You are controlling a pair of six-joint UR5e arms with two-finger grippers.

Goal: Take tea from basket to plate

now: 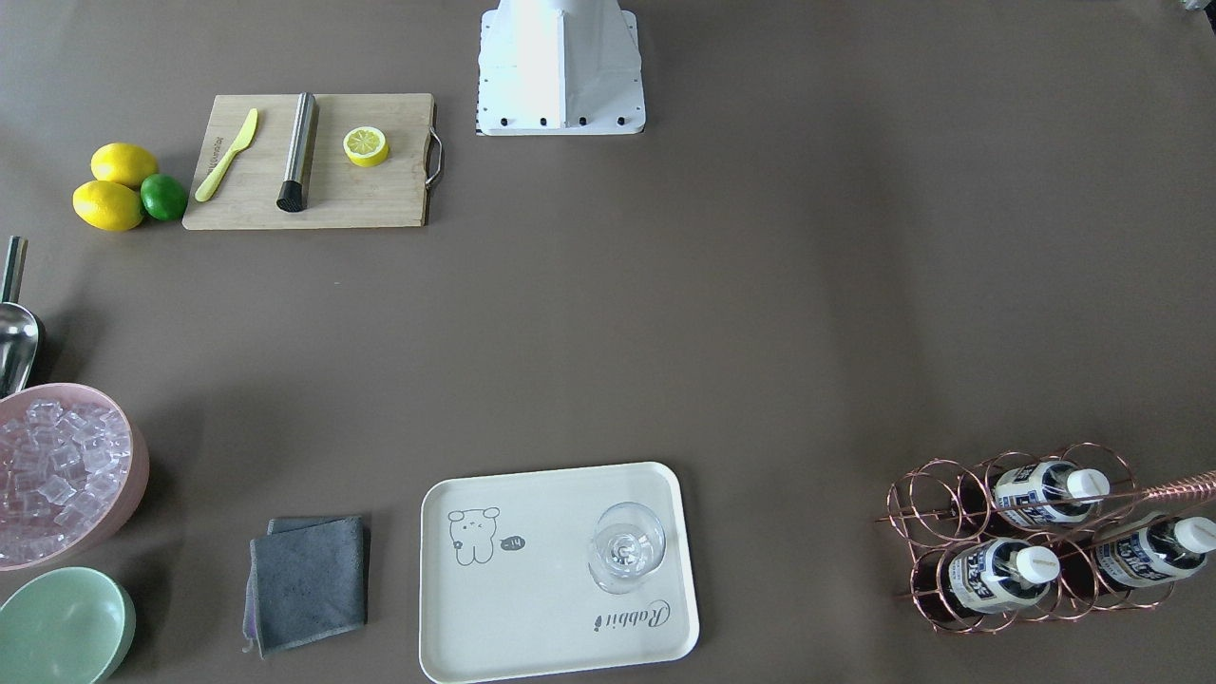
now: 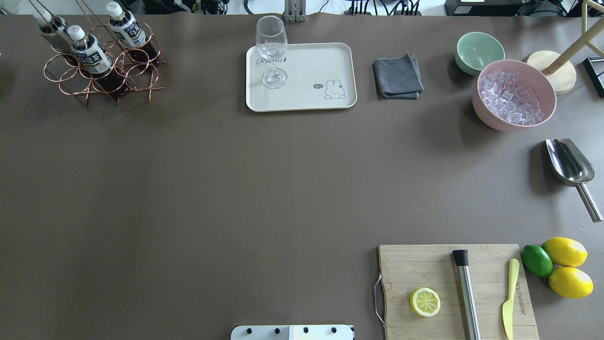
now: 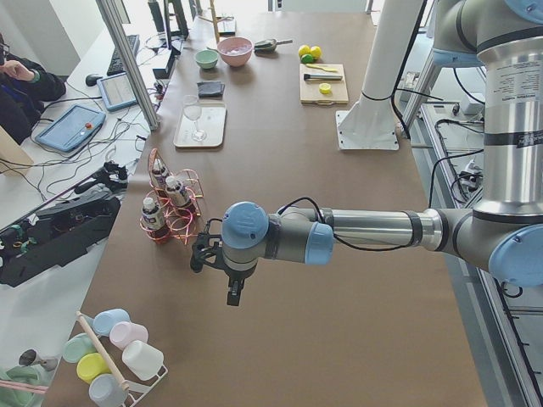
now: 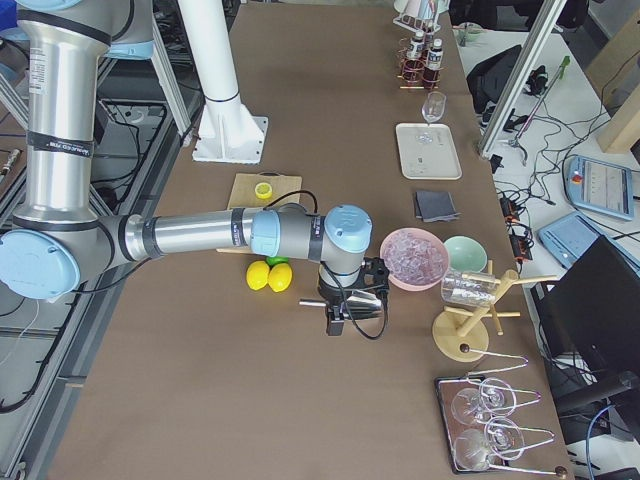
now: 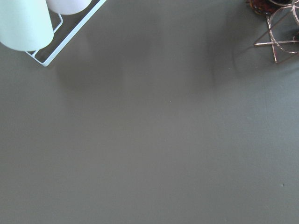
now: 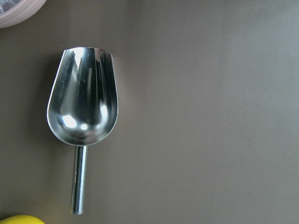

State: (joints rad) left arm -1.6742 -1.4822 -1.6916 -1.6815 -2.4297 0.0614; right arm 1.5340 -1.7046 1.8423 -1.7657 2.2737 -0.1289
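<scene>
Three tea bottles (image 1: 1045,494) (image 2: 89,52) with white caps stand in the copper wire basket (image 1: 926,513) (image 2: 71,78) at the table's far left corner. The cream plate (image 1: 532,608) (image 2: 306,71) lies at the far edge, with a wine glass (image 1: 625,548) (image 2: 272,52) standing on it. My left gripper (image 3: 214,270) hangs over bare table just beside the basket (image 3: 174,216); I cannot tell whether it is open or shut. My right gripper (image 4: 345,318) hangs over the metal scoop (image 6: 84,98) near the pink bowl; I cannot tell its state. Neither shows in the overhead or front views.
A cutting board (image 2: 453,288) holds a lemon half, a metal muddler and a yellow knife, with lemons and a lime (image 2: 561,264) beside it. A pink bowl of ice (image 2: 514,94), a green bowl (image 2: 479,52) and a grey cloth (image 2: 397,75) lie right of the plate. A cup rack (image 5: 28,28) stands left of the basket.
</scene>
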